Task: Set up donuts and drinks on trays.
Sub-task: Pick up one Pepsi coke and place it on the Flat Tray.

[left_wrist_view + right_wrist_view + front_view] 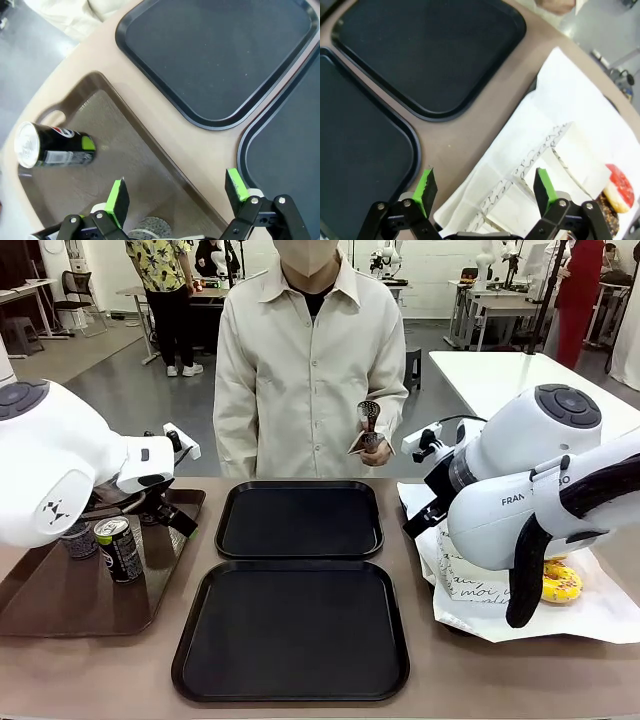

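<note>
The left end effector (176, 192) hangs released, its green pads spread wide with nothing between them, above the brown rectangular plastic tray (60, 595) at the lower left of the front frame. Three slim dark metal cans (118, 548) with silver tops stand upright on that tray, close together. We judge them stiff, smooth and a little slippery, with some weight if full. The mid-body, well under the top rim, looks the best place to clamp, keeping the can upright.

In the middle, the two black squarish plastic trays (300, 520) lie one behind the other on the table (100, 670), both bare.

The right end effector (485, 187) is likewise released, its pads apart above the left edge of the white paper sheet (560, 95) at the right of the frame. The ring donuts (617, 189) beside white script-printed paper boxes lie on this sheet, with a yellow-iced donut (560, 582) at the lower right. We take them as light, soft and easily smeared, so we would pinch the sides gently, never the icing.
</note>
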Controlling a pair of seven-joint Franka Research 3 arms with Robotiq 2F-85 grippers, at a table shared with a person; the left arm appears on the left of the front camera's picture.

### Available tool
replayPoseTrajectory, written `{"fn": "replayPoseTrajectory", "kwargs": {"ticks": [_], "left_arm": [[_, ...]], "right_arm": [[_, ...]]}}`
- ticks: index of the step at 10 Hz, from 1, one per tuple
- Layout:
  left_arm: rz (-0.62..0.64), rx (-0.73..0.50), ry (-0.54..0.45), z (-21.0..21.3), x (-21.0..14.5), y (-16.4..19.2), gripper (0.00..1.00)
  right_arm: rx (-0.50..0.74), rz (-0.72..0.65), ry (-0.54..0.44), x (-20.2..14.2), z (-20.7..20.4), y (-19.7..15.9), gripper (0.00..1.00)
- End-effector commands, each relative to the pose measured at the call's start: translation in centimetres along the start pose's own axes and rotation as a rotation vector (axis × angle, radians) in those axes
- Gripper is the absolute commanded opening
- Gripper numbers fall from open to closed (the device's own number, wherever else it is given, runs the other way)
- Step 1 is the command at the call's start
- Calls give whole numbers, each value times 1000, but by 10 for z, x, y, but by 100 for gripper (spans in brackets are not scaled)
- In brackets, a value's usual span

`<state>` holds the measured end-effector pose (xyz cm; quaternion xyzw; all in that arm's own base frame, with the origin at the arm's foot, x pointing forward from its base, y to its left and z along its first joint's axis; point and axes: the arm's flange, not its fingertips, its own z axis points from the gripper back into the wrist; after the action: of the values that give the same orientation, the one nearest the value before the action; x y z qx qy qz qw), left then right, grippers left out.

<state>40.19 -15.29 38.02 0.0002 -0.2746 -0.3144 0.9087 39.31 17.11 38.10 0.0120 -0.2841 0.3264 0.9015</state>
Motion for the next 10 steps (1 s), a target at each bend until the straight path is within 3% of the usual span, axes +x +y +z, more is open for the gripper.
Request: {"fn": "replayPoseTrajectory", "kwargs": {"ticks": [1, 3, 5, 6, 7, 8, 10], "left_arm": [[-147, 74, -25, 82, -41, -18, 100], [-206, 56, 106, 124, -71, -11, 100], [-217, -42, 238, 125, -103, -15, 100], [-222, -77, 252, 117, -110, -17, 100], [-256, -38, 204, 94, -104, -22, 100], [-207, -23, 248, 133, -24, 7, 100], [-207, -23, 248, 133, -24, 7, 100]], "right_arm": [[5, 122, -6, -27, 63, 34, 100], [-105, 130, 125, -55, 112, 36, 100], [-143, 123, 324, -96, 136, 29, 100], [-121, 202, 375, -110, 126, 31, 100], [-131, 356, 289, -97, 78, 29, 100], [-142, 133, 319, -22, 137, 8, 100], [-142, 133, 319, -22, 137, 8, 100]]}}
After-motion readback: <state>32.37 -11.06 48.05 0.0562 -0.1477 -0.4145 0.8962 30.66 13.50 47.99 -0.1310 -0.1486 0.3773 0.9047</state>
